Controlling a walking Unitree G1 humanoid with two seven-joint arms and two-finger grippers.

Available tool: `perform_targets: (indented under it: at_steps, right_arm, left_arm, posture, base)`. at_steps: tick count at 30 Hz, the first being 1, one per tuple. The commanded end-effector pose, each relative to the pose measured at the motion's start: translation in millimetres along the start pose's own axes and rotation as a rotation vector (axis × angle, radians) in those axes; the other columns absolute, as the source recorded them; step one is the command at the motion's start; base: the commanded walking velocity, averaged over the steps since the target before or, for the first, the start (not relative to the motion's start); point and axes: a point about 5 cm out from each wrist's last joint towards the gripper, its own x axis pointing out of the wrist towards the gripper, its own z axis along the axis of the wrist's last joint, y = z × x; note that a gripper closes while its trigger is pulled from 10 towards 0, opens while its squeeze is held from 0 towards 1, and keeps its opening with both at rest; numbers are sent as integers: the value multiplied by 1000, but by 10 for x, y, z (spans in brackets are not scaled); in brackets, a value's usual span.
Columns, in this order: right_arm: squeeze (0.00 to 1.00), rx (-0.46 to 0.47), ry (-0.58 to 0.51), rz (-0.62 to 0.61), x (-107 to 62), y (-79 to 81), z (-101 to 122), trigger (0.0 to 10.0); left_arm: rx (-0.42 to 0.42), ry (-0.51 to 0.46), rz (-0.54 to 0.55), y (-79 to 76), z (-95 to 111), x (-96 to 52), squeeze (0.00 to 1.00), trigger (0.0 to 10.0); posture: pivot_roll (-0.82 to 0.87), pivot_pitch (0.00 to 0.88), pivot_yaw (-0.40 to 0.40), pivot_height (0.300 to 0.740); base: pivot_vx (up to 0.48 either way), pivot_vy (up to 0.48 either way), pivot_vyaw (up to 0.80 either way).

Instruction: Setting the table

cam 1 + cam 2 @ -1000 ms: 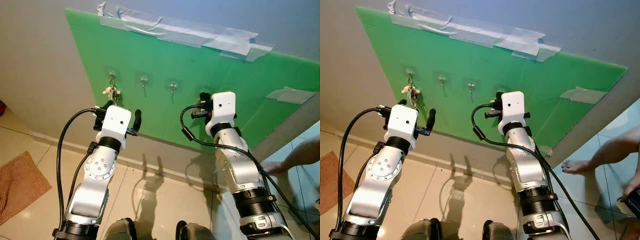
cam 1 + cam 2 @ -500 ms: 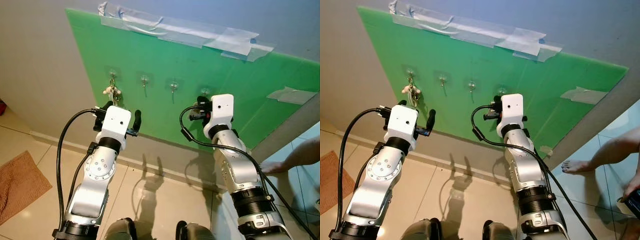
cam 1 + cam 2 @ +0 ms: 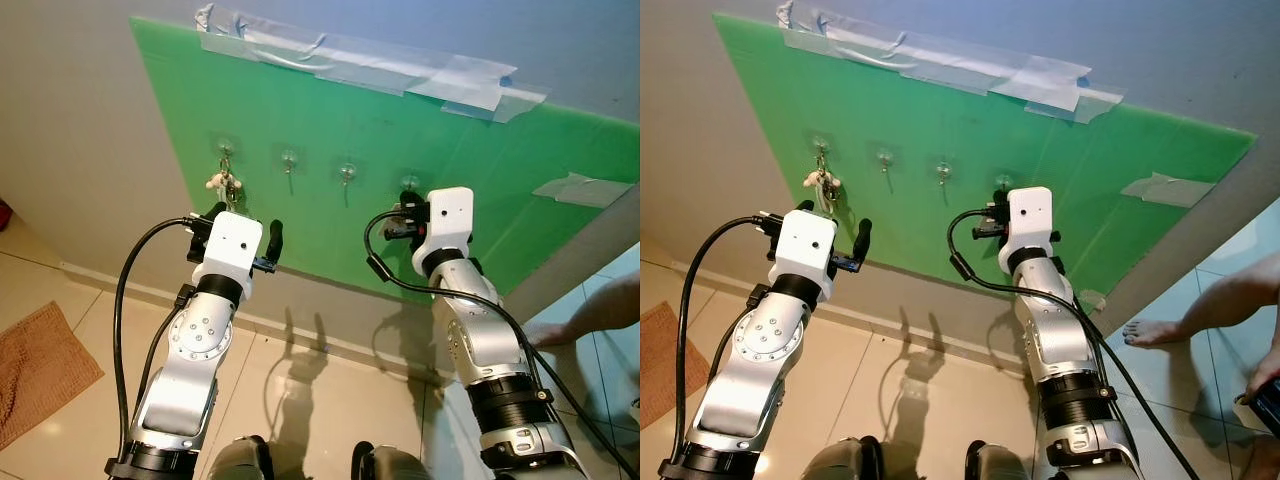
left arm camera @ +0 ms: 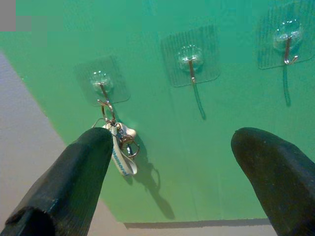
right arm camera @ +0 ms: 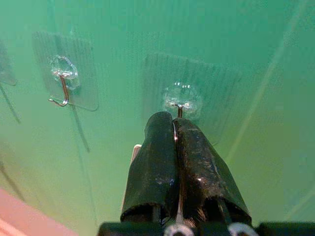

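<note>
Black fingers of the right gripper [image 5: 173, 162] are pinching together on something thin, maybe a ring or key, right at the rightmost hook [image 5: 180, 101] on the green board [image 3: 480, 180]. The hook's only stuck on, so tugging sideways could peel it off, or the thing could be missing the hook and dropping. Left gripper [image 4: 172, 172] is hovering wide apart near the keychain [image 4: 120, 147] hanging on the leftmost hook. Compared with half a second ago, the right arm is sitting slightly further right.
</note>
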Motion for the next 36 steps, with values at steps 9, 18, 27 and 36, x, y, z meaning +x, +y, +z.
perform_targets:
  at_steps: [9,18,27,36]
  right_arm:
    - [0,-8,-43,-11,40,-10,73,10000]
    - [0,-9,-59,-1,72,0,86,10000]
    - [0,57,-4,-5,87,-12,-2,10000]
    - [0,127,34,-20,75,-48,-70,10000]
  left_arm:
    - [-5,-3,13,3,33,-5,0,10000]
    - [-6,-6,17,-1,35,-6,0,10000]
    - [-6,-3,17,-4,32,-10,0,10000]
    - [-7,-1,13,-10,30,-15,0,10000]
  posture:
    - [15,145,-53,740]
    - [20,136,-58,740]
    - [21,133,-60,740]
    - [16,138,-60,740]
  base:
    - [0,0,0]
    - [0,0,0]
    - [0,0,0]
    - [0,0,0]
